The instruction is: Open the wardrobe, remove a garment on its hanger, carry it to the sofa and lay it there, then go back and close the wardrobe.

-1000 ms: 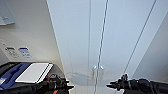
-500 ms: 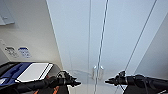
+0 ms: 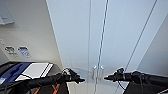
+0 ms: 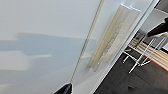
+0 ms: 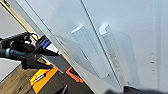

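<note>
The wardrobe stands right in front of me with both white doors closed. Its two small vertical handles sit side by side at the centre seam. My left gripper is held just left of the handles, a short gap away, at about their lower ends. In the right wrist view its two fingers stand apart, with nothing between them. My right gripper points in from the right, its tip close beside the right handle. Seen from the right wrist, both handles are large and near. The left wrist view shows one handle.
A plain wall with small stickers runs left of the wardrobe. Dark wood floor and thin white chair legs lie past the door's edge. An orange part of my base is below.
Both grippers have risen and drawn in towards the two handles, the left one moving furthest. The whole picture has shifted slightly with the camera.
</note>
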Tool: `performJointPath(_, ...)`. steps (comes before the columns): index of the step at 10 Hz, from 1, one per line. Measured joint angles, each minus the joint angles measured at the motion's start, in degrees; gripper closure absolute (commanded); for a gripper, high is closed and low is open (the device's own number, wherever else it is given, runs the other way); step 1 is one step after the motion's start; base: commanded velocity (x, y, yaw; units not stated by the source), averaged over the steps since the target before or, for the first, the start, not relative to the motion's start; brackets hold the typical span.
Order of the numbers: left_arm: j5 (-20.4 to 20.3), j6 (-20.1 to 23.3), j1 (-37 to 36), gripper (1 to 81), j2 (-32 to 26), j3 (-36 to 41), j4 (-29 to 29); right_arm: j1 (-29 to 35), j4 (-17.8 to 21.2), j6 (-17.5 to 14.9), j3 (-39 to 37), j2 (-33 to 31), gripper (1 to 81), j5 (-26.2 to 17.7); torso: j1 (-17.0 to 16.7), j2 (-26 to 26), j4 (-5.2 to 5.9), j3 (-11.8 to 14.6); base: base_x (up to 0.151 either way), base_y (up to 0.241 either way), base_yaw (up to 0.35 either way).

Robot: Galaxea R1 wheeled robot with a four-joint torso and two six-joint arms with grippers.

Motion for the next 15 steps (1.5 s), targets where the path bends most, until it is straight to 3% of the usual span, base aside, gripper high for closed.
performJointPath(8, 1.2, -1.0, -2.1, 1.0, 10.3, -10.3, -0.1, 1.3, -0.1, 0.2, -12.4, 9.5, 1.0, -0.2, 0.0, 0.1, 0.00, -0.1, 0.000, 0.000, 0.000)
performJointPath(15, 2.5, -1.1, -2.6, 1.0, 17.5, -16.5, -0.2, 2.5, -0.1, 0.4, -15.7, 13.2, 1.0, -0.8, 0.0, 0.1, 0.00, -0.1, 0.000, 0.000, 0.000)
